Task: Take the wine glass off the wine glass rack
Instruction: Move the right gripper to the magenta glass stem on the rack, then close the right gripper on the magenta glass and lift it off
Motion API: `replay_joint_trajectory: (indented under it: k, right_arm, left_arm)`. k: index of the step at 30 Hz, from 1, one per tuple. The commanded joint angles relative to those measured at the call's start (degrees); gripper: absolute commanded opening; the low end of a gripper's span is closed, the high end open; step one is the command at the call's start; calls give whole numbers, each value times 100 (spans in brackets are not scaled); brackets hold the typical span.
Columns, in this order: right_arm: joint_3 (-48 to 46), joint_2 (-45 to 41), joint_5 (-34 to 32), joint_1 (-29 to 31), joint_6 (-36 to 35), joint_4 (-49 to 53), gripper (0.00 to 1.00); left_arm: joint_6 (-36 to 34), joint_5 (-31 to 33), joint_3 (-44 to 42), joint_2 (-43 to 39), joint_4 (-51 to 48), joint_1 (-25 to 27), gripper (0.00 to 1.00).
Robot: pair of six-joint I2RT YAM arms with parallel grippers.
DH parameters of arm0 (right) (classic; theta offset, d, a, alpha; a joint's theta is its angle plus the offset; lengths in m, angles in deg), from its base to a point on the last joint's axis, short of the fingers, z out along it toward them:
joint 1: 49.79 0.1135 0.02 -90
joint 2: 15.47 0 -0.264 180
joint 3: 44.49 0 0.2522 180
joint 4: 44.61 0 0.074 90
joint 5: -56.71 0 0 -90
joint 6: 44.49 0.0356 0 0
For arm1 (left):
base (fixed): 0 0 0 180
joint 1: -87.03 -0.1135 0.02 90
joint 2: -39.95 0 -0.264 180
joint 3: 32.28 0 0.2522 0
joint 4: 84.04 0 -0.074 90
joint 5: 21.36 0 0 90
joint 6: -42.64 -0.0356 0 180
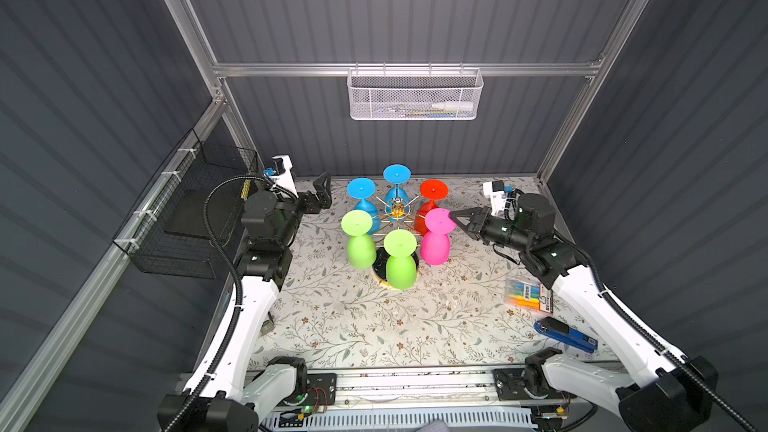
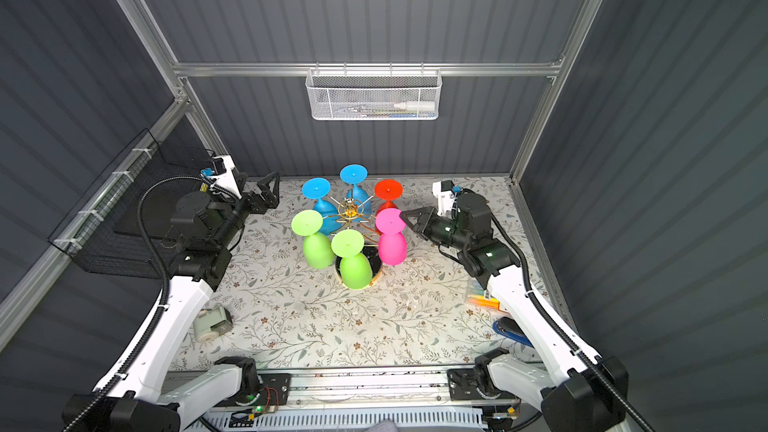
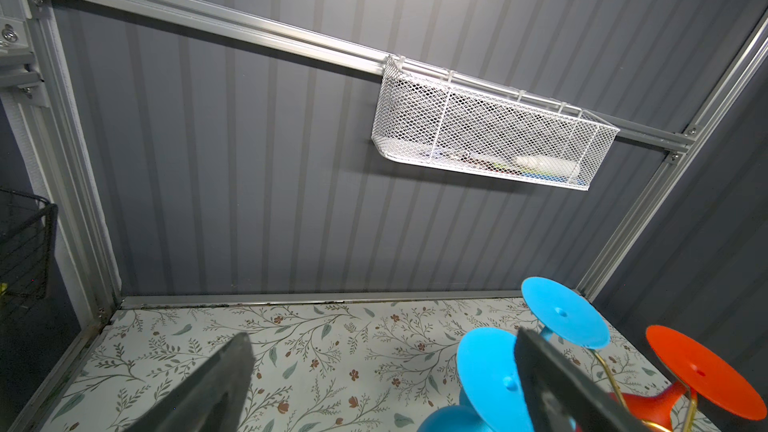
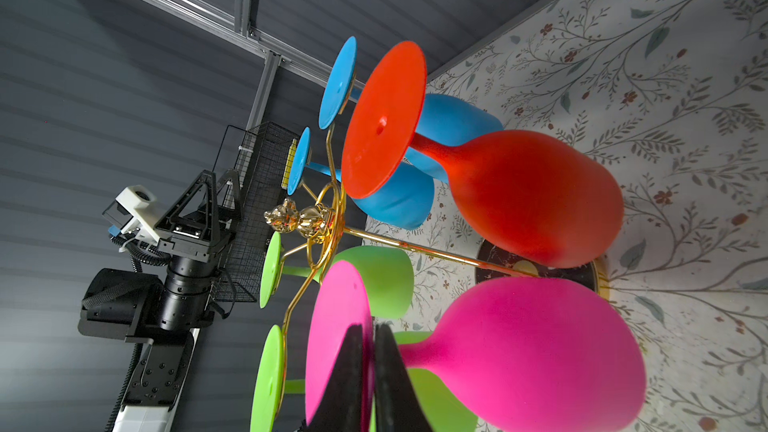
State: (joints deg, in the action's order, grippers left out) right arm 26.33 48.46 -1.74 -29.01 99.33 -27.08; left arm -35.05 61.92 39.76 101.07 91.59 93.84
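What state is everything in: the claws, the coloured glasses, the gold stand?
Left gripper: open, empty.
Right gripper: shut on pink wine glass's foot.
Pink wine glass: hanging upside down, foot pinched.
Red wine glass: hanging, untouched.
Blue wine glasses: both hanging, untouched.
Green wine glasses: both hanging, untouched.
Wine glass rack: upright, holding six glasses.

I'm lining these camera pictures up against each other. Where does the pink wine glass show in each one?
In a top view: pink wine glass hangs upside down on the wine glass rack, right of centre.
In a top view: same spot, just right of centre.
Left wrist: not in it.
Right wrist: large, closest to the lens, right claw pinching its foot.
Shared landmark: the neighbouring red wine glass.
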Motion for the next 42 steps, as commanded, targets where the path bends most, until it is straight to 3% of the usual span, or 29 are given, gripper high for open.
replay_joint_trajectory:
  k: [1, 6, 17, 28, 42]
  right_arm:
    - [174, -19, 96, 32, 82, -130, 7]
    - [235, -47, 98, 45, 168, -110, 0]
    - [490, -106, -159, 301, 256, 18, 0]
    - [647, -149, -914, 615, 179, 216, 0]
    - [1111, 404, -1169, 907, 81, 308, 0]
  left_arm:
    - [8, -84, -71, -73, 134, -4, 99]
    - [-10, -49, -123, -122, 160, -4, 99]
    - [21, -47, -213, -219, 240, -4, 100]
    - [42, 4, -305, -350, 257, -3, 99]
    - [25, 31, -370, -426, 261, -4, 100]
